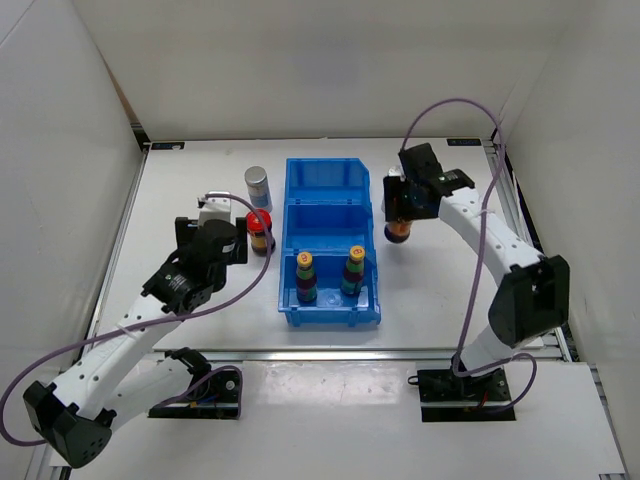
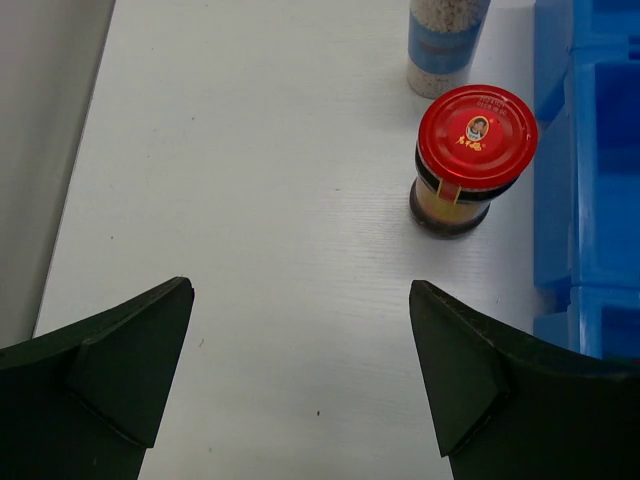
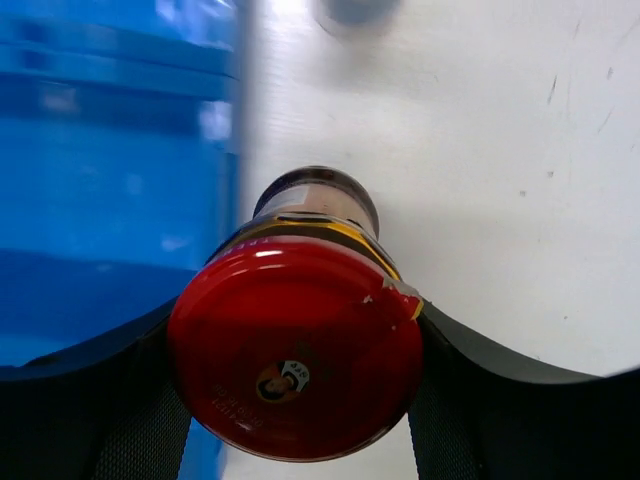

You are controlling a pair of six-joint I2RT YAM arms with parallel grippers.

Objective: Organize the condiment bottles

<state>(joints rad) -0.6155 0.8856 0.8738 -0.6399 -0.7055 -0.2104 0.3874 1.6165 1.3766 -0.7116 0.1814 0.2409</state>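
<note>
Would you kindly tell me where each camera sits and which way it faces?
Top external: above and behind the bases, looking down on the table, blue bin, left arm and right arm.
Left wrist: on the left arm, looking down past the open left gripper at a red-lidded jar and silver-capped bottle.
Right wrist: looking down on the right gripper clasping a second red jar.
Shared: all three show the bin.

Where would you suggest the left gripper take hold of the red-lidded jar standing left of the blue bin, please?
Probably across the red-lidded jar just under its wide lid, coming from the near side with the open left gripper. It stands upright; the silver-capped bottle is behind it and the blue bin close on its right.
</note>
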